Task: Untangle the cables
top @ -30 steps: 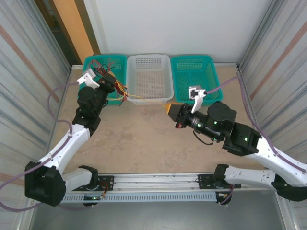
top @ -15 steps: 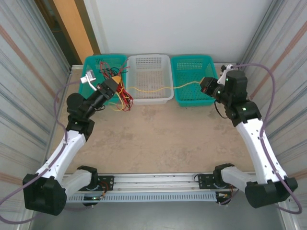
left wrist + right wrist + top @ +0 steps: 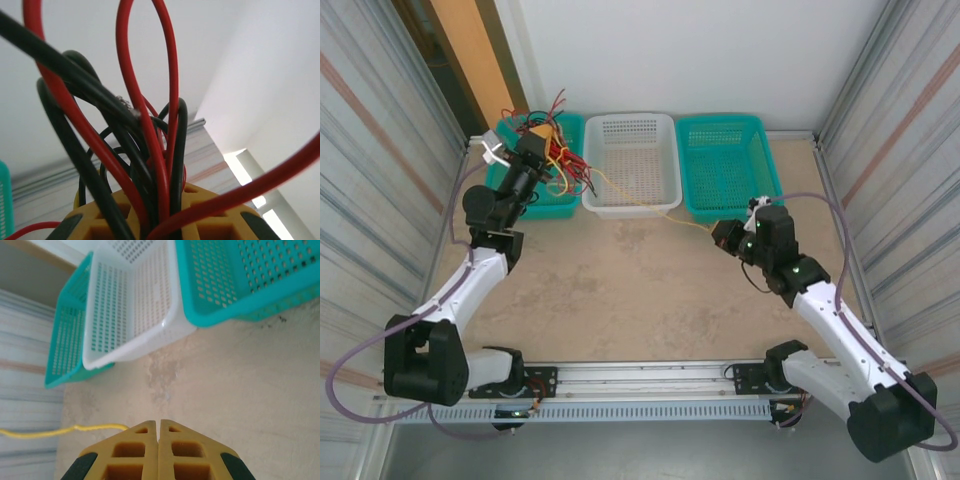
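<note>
The cables [image 3: 563,158] are a knot of red and black wires held up over the left teal basket [image 3: 507,133]. My left gripper [image 3: 540,152] is shut on that knot. In the left wrist view the red and black loops [image 3: 150,125] rise out from between the yellow fingers of the left gripper [image 3: 160,202]. A thin yellow cable [image 3: 650,207] runs from the knot across the white basket [image 3: 630,207] to my right gripper [image 3: 719,233]. The right gripper [image 3: 159,423] is shut low over the table, and the yellow cable [image 3: 75,429] disappears behind its left finger.
Three baskets stand in a row at the back: the left teal one, the white one [image 3: 135,349] and a right teal one [image 3: 720,120]. Corrugated walls close in both sides. Lilac hoses loop off both arms. Bare tan table [image 3: 620,290] lies in front of the baskets.
The right gripper has swung from beside the right teal basket back toward the table's middle, and the yellow cable sags. The left gripper has lifted the knot up and toward the back left.
</note>
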`<state>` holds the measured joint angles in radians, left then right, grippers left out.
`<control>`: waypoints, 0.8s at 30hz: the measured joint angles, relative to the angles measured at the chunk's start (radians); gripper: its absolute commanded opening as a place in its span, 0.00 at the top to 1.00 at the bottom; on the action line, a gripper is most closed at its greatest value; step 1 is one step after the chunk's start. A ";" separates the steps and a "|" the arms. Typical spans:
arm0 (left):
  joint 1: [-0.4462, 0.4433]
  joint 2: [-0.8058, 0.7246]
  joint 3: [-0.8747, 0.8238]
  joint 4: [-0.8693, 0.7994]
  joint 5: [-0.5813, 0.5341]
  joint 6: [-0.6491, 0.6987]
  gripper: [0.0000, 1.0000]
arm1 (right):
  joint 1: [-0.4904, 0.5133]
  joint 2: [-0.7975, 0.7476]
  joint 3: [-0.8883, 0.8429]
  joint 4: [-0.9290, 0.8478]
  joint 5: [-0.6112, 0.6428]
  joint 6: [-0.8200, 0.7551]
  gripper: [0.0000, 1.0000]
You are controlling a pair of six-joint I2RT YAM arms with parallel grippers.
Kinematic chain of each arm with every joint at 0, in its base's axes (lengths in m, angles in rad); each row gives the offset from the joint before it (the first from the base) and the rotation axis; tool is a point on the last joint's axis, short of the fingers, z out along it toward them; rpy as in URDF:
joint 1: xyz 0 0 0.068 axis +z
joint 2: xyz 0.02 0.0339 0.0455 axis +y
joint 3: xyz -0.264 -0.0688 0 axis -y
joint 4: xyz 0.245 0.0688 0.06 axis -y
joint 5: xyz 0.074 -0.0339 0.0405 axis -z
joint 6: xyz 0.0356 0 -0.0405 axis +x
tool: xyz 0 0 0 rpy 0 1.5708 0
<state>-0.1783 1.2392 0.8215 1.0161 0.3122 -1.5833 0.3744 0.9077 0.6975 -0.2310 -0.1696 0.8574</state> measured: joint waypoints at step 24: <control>-0.112 -0.092 0.298 -0.654 -0.785 0.460 1.00 | 0.589 -0.100 0.031 -0.010 0.332 -0.096 1.00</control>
<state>-0.2901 1.1469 1.1194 0.3618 -0.4732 -1.1233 0.9638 0.8082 0.7280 -0.2413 0.1623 0.7616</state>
